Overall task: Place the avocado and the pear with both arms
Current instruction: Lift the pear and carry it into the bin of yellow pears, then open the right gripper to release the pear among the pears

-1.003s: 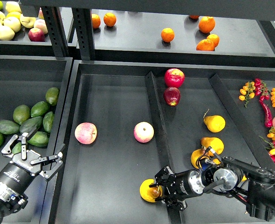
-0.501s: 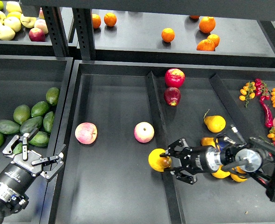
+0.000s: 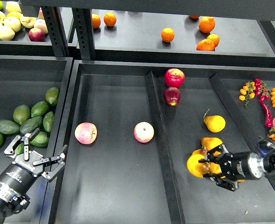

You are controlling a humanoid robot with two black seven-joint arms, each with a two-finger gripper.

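My right gripper (image 3: pixel 204 169) is shut on the yellow-orange pear (image 3: pixel 195 165) and holds it low in the right compartment, just right of the divider ridge (image 3: pixel 161 140). The pear is close to another pear (image 3: pixel 211 142). My left gripper (image 3: pixel 35 149) is open and empty. It hovers over the near end of a pile of dark green avocados (image 3: pixel 30 123) in the left bin, closest to one avocado (image 3: pixel 39 139) partly hidden behind its fingers.
A third pear (image 3: pixel 215 123) lies further back. Two pale apples (image 3: pixel 85 133) (image 3: pixel 143 132) lie in the middle compartment, two red apples (image 3: pixel 174 77) at the back. Oranges (image 3: pixel 168 34) sit on the shelf. Chillies and small fruit (image 3: pixel 268 112) lie far right.
My right gripper has carried the pear rightward, from the middle compartment over the divider into the right compartment beside the other pears. The left gripper has hardly moved.
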